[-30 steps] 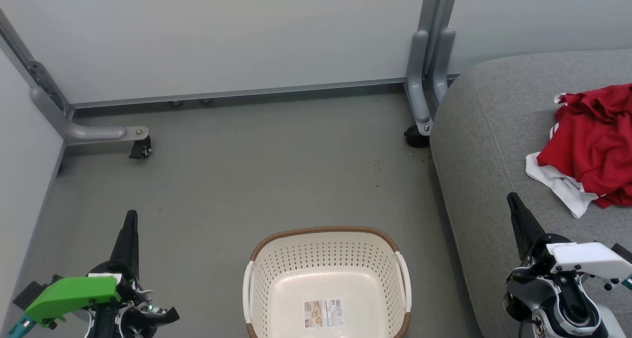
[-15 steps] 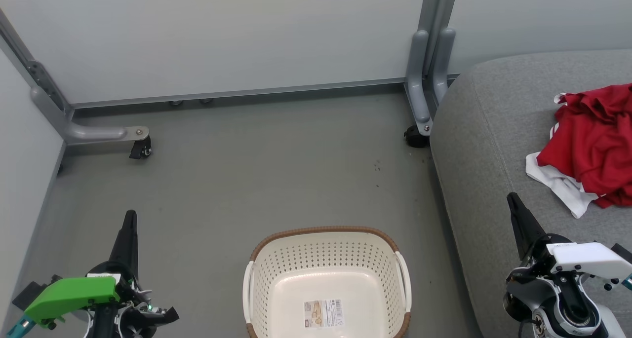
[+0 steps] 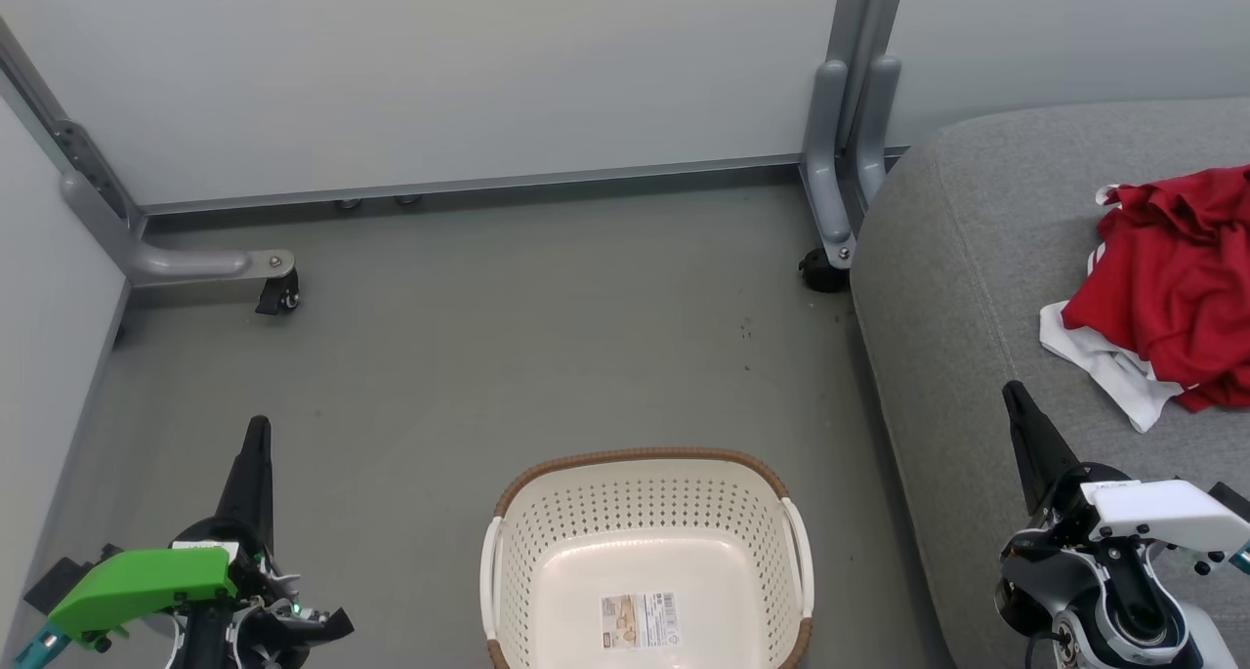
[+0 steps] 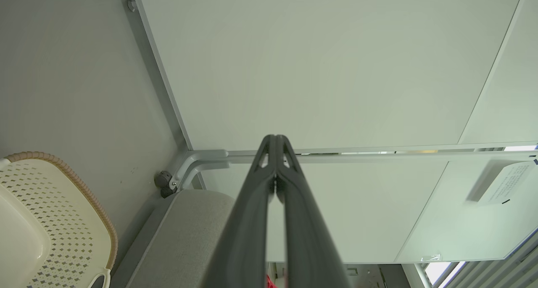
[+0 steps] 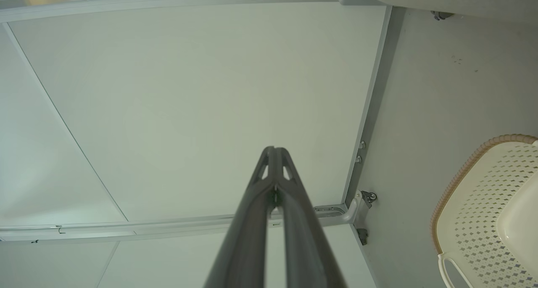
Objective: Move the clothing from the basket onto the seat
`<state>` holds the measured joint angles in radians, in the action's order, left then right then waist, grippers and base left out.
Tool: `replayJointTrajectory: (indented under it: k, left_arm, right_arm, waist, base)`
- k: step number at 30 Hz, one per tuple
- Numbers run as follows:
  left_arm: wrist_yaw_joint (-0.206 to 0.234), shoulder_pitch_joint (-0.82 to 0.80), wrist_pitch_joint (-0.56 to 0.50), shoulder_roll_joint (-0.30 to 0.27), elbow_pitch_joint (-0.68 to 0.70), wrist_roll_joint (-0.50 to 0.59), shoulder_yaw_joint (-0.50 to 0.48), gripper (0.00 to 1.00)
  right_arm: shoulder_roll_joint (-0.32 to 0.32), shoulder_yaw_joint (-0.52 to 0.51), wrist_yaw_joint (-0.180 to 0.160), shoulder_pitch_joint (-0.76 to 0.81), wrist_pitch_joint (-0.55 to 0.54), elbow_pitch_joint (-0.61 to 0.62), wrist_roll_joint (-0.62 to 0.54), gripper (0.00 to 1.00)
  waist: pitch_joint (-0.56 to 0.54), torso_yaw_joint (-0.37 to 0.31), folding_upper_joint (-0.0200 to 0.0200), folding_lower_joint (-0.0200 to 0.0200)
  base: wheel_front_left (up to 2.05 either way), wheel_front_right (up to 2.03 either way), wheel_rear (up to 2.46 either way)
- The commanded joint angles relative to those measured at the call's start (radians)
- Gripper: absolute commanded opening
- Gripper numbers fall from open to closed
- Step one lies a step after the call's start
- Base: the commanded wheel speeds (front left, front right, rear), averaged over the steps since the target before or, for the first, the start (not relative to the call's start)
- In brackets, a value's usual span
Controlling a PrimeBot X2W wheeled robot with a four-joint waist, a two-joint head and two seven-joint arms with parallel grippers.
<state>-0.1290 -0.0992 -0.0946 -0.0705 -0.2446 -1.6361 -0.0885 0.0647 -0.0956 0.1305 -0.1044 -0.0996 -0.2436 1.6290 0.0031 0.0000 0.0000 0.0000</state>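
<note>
clothing lying on seat, basket bare, both claws shut

the clothing [image 3: 1172,278] is lying in a rumpled heap on the seat [image 3: 957,259], towards its right side. it's red w/ a white panel poking out at the pile's lower left. the basket [image 3: 635,454] is sitting on the floor [image 3: 488,356] between the two arms, w/ nothing in it but a label [image 3: 640,620] on its bottom. going by that, the job is not looking done yet.

handling: the fabric is looking soft, light and floppy, not fragile, prob. a bit slithery. it's going to sag and trail from any pinch. best hold, imo, is a thick fold on top of the red heap, not the thin white edge, which is likely to slip out.

the left claw [image 3: 257,439] and right claw [image 3: 1019,407] are both resting low w/ fingers pressed together, gripping nothing.

writing: the label is showing print and a barcode-ish block, too small to read. a paper notice [image 4: 502,183] on the panel in the left wrist view is carrying lines of text, also unreadable. no brand is showing.
</note>
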Motion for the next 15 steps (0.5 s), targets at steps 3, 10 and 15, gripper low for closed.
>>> replayJointTrajectory:
  k: [3,10,15]
  left_arm:
    - [-0.004,-0.017,-0.002,0.003,-0.001,0.006,-0.003,0.00]
    - [-0.004,-0.017,-0.005,0.005,-0.002,0.008,-0.005,0.00]
    - [-0.004,-0.018,-0.006,0.006,-0.001,0.009,-0.007,0.00]
  right_arm:
    - [-0.003,-0.004,0.000,-0.007,-0.004,-0.002,-0.003,0.00]
    - [-0.003,-0.005,0.000,-0.007,-0.005,-0.002,-0.005,0.00]
    - [-0.004,-0.006,0.000,-0.007,-0.006,-0.002,-0.005,0.00]
  waist:
    - [0.000,0.000,0.0000,0.0000]
    - [0.000,0.000,0.0000,0.0000]
    - [0.000,0.000,0.0000,0.0000]
  base:
    - [0.00,0.00,0.00]
    - [0.00,0.00,0.00]
    - [0.00,0.00,0.00]
